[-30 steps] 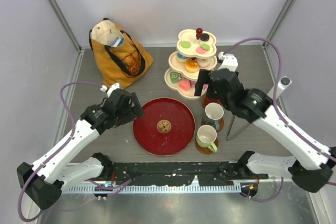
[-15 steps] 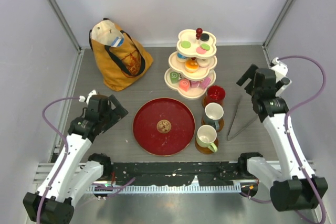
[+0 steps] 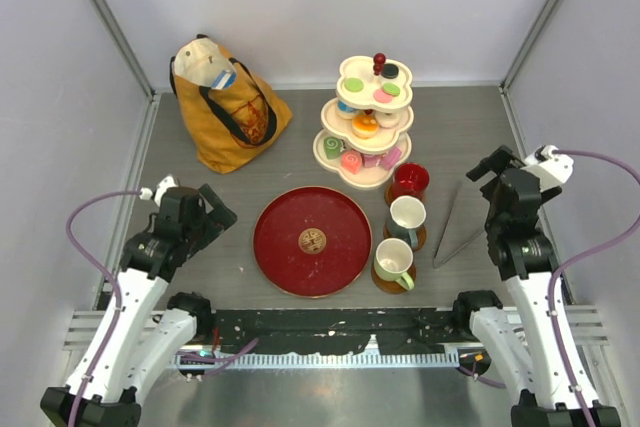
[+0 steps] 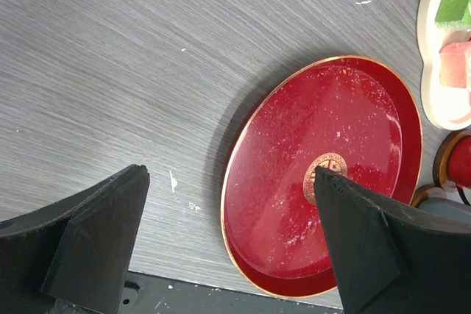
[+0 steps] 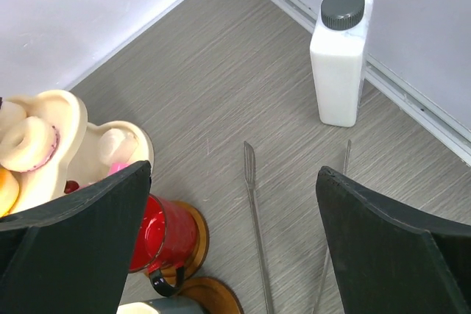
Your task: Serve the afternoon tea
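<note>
While the toy pastries fill the three tiers of the cream stand at the upper centre of the top view, we find the three mugs upright just below it. Their row runs almost straight down the frame: red mug, grey-blue mug, then pale green mug, whose handle points lower right. The dark-red tray lies just left of the row, the tongs to its right, and the tote bag at upper left. The left gripper and the right gripper both hang with jaws spread wide, holding nothing.
</note>
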Controlling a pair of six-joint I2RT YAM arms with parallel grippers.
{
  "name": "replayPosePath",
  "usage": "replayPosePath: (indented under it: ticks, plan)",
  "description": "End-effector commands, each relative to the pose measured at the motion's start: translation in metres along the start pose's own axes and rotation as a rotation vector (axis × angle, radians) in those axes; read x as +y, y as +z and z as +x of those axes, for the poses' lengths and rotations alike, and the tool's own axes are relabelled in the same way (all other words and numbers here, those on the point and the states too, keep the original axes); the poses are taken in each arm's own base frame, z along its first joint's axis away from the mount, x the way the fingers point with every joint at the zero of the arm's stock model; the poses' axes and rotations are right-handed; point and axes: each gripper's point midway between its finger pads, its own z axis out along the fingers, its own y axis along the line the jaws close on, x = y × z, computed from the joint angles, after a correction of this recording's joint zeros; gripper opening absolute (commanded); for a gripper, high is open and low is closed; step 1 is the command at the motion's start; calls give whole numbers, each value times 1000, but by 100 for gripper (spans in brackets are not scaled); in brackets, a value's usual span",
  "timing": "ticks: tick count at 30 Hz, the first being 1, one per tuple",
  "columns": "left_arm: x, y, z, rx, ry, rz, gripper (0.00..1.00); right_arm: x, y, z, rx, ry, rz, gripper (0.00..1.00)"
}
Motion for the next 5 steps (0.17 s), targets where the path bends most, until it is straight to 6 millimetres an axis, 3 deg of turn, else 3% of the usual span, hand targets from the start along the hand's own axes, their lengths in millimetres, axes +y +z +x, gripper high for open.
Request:
replayPosePath:
  ticks: [1, 5]
  plan:
    - [-2, -8, -9, -29, -1, 3, 100, 3, -2, -11, -57, 40, -20, 97]
    - [1, -12, -9, -35, -1, 2, 100, 8, -6, -14, -64, 42, -55, 97]
